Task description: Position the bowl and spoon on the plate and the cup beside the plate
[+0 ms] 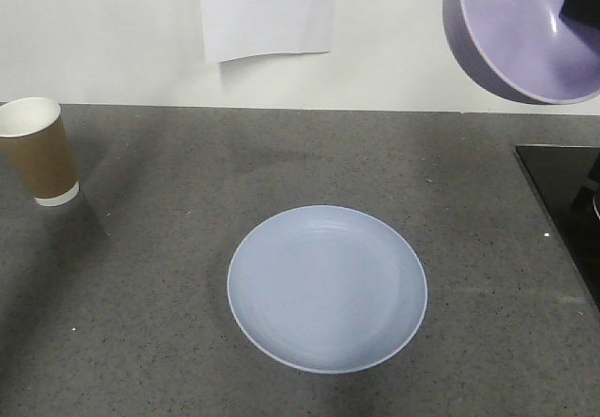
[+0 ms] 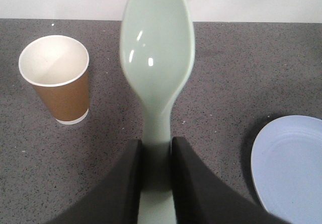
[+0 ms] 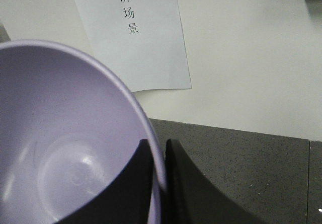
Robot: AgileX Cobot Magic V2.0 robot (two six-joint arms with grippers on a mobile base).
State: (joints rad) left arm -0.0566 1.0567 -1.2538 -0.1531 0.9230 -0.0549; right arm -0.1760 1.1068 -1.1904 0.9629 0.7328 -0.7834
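open counter (image 1: 150, 323) surrounds the plate (image 1: 327, 288) on every side. obstacles: cup (image 1: 39, 151) at left edge, black panel (image 1: 562, 201) at right edge, bowl (image 1: 525, 33) aloft upper right.

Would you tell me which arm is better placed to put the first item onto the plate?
Probably the right. The right gripper is clamped on the bowl, held up in the air, and the plate lies bare. The left gripper holds the spoon, which could follow.
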